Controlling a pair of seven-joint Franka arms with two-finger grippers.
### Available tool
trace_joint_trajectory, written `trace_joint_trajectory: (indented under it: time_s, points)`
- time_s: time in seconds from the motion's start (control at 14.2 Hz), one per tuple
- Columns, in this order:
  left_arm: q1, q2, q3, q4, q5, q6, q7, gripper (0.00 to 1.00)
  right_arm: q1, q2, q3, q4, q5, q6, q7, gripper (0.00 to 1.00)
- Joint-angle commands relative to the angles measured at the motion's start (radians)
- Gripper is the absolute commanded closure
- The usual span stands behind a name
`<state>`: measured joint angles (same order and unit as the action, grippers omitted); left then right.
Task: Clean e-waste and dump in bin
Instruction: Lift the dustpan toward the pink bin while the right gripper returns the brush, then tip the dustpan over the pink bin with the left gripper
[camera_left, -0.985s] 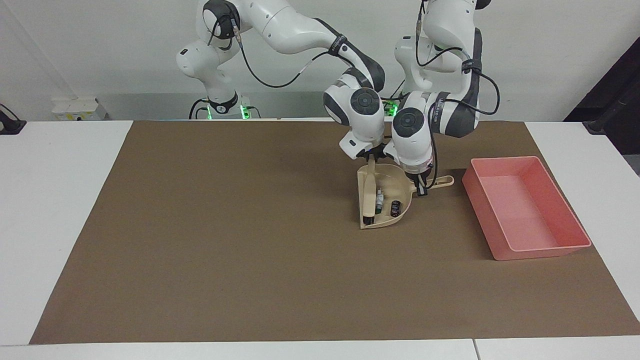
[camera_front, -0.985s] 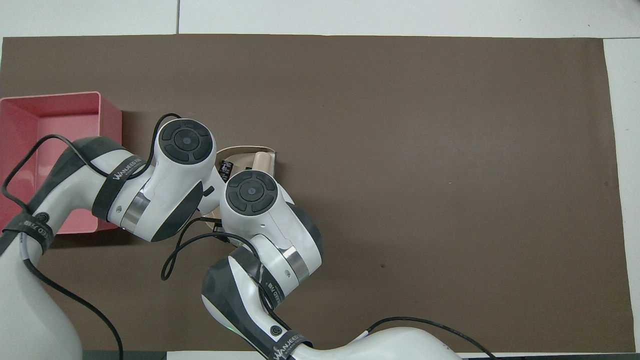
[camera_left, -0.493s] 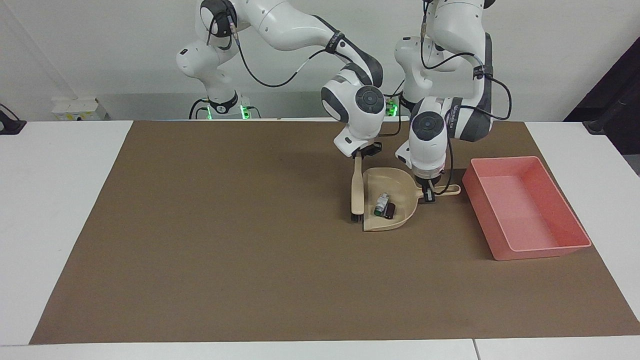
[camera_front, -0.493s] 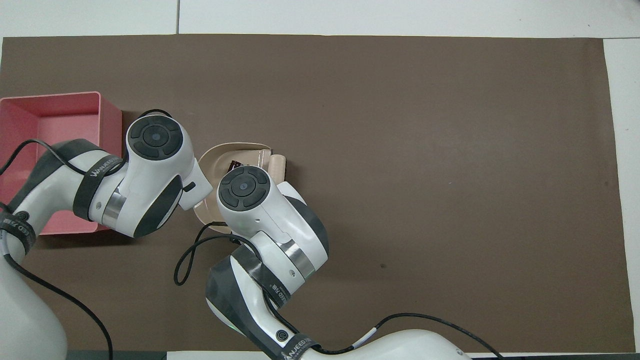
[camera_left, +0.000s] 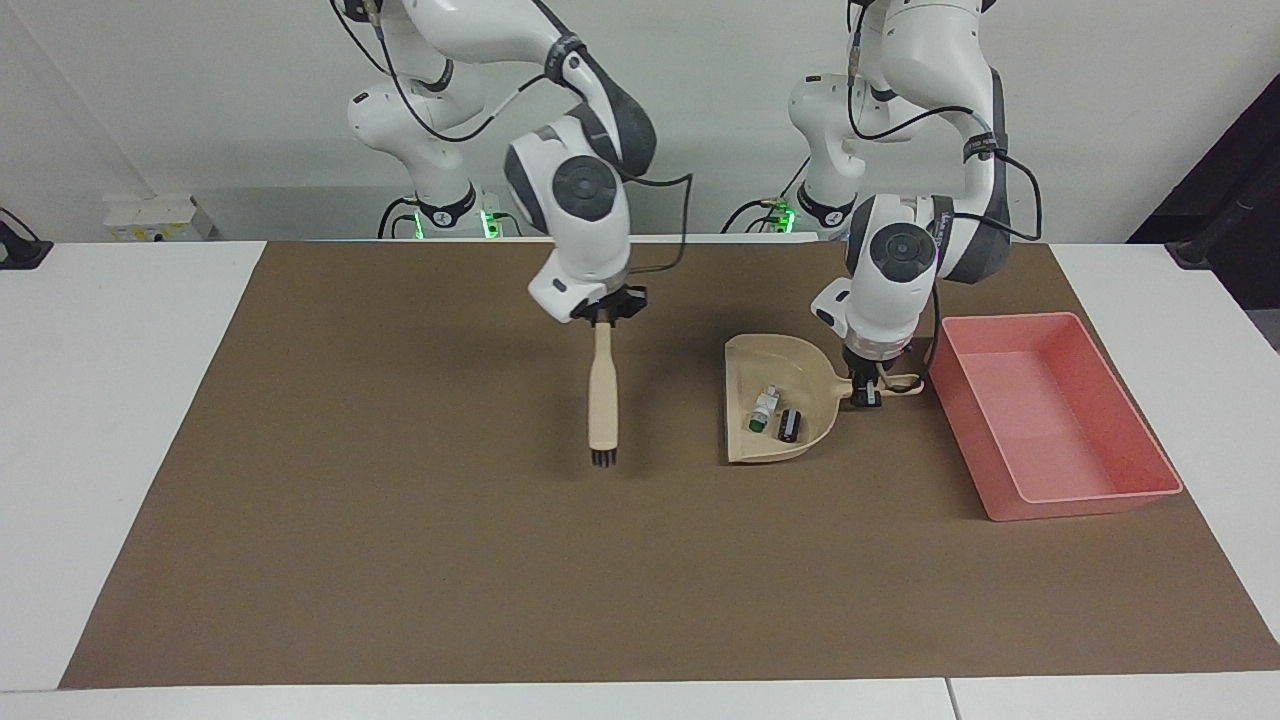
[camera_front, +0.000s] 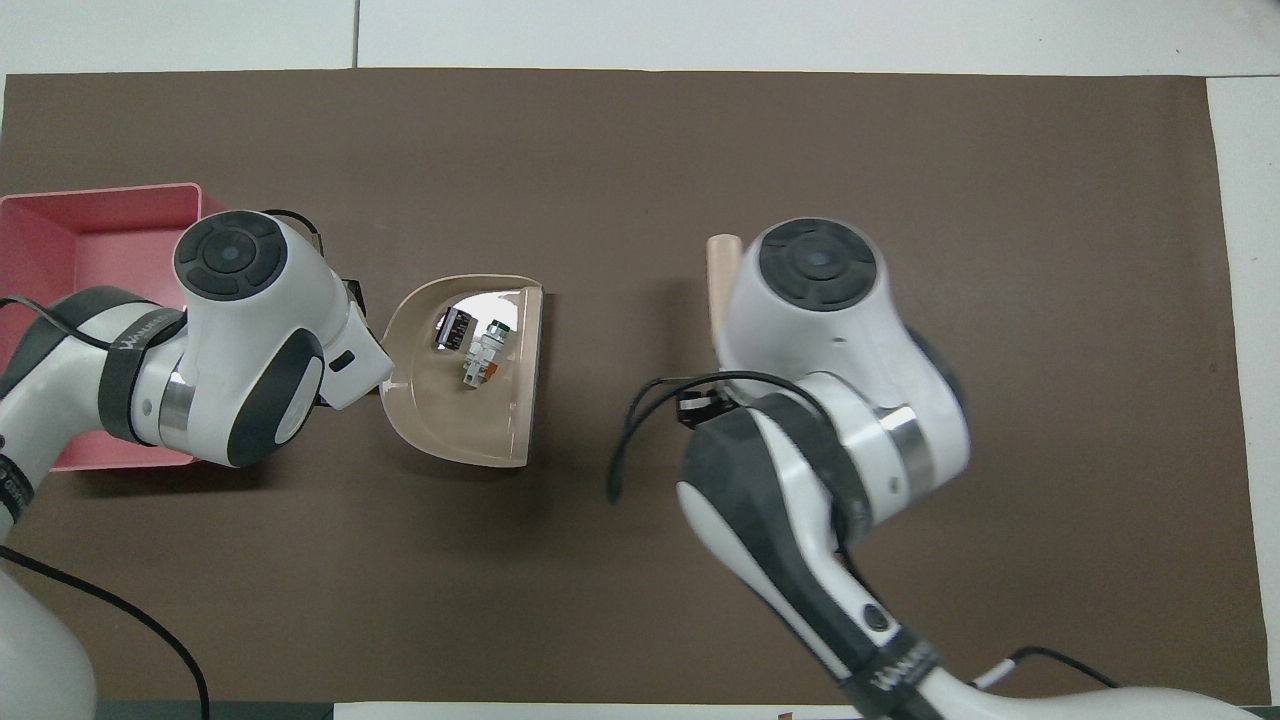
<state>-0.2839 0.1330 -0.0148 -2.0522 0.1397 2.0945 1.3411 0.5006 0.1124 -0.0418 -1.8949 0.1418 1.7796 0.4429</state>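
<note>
Brown paper covers the table (camera_left: 120, 450), and over its middle the right gripper (camera_left: 601, 318) hangs clenched on the top of a beige brush (camera_left: 602, 400), whose dark bristles point down, well above the paper. Well apart from it, toward the left arm's end, the beige dustpan (camera_left: 800, 365) lies with both pieces of the e-waste inside: the white piece with green marks (camera_left: 762, 408) and the dark cylinder (camera_left: 790, 424), side by side near the open lip. The left gripper (camera_left: 866, 392) is clenched on the dustpan handle (camera_left: 900, 382), just beside the pink bin (camera_left: 1060, 500), which stands at the end of the table and looks empty. I judge that the sweeping is done and the next step is to lift the dustpan over the bin and tip it. The risk is the open lip: if the dustpan tilts forward during the lift, the two small pieces may roll out onto the paper. The handle is thin, so the dustpan may also turn in the grip, and its edge could knock the near wall of the bin if it is carried too low.
</note>
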Motion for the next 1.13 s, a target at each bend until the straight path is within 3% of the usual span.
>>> trace_joint_trajectory:
  time_s: [0.0, 0.21, 0.42, 0.7, 1.06]
  points:
    - [0.034, -0.082, 0.001, -0.008, -0.087, -0.013, 0.076, 1.0, -0.098, -0.163, 0.017, -0.182, -0.098, 0.0, -0.061, 1.0]
    - [0.121, -0.095, 0.003, 0.053, -0.11, -0.091, 0.177, 1.0, -0.307, -0.215, 0.017, -0.217, -0.107, -0.034, -0.302, 1.0]
    - [0.231, -0.11, 0.01, 0.128, -0.158, -0.158, 0.286, 1.0, -0.502, -0.218, 0.017, -0.248, -0.111, -0.006, -0.55, 1.0]
    - [0.389, -0.09, 0.012, 0.236, -0.173, -0.208, 0.452, 1.0, -0.573, -0.227, 0.017, -0.346, -0.139, 0.104, -0.636, 1.0]
    - [0.509, 0.017, 0.059, 0.432, -0.144, -0.297, 0.592, 1.0, -0.597, -0.217, 0.016, -0.408, -0.176, 0.164, -0.65, 1.0]
